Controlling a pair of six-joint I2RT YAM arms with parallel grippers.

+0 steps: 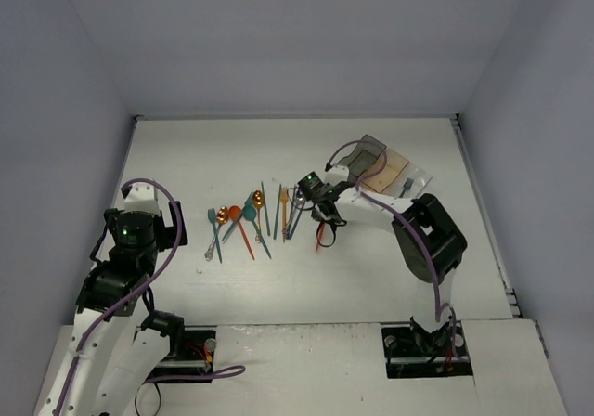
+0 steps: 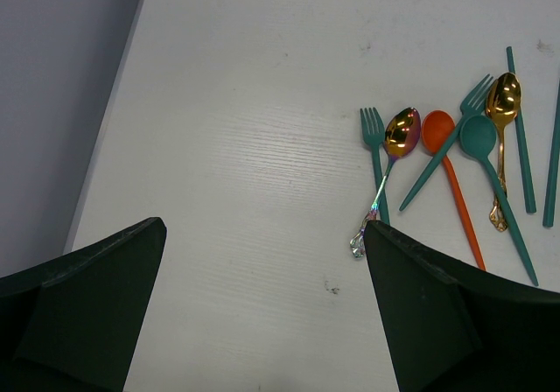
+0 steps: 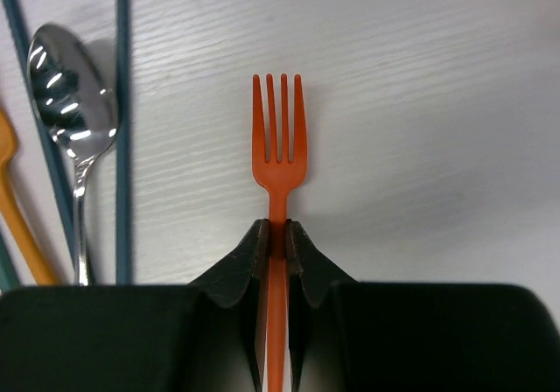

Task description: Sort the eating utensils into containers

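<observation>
My right gripper (image 3: 277,234) is shut on the handle of an orange-red fork (image 3: 278,138), whose tines point away from me just over the white table. From above, this gripper (image 1: 325,219) is at the right end of the spread of eating utensils (image 1: 251,221), with the fork (image 1: 320,237) under it. The three containers stand in a row at the back right: dark grey (image 1: 365,156), orange-tan (image 1: 387,169) and clear (image 1: 411,186). My left gripper (image 2: 264,226) hangs open over bare table, left of a teal fork (image 2: 372,147) and an iridescent spoon (image 2: 401,134).
Beside the held fork lie a silver spoon (image 3: 70,94), a teal handle (image 3: 122,129) and an orange handle (image 3: 17,208). An orange spoon (image 2: 437,129), a teal spoon (image 2: 479,136) and a gold spoon (image 2: 505,99) lie right of my left gripper. Grey walls enclose the table.
</observation>
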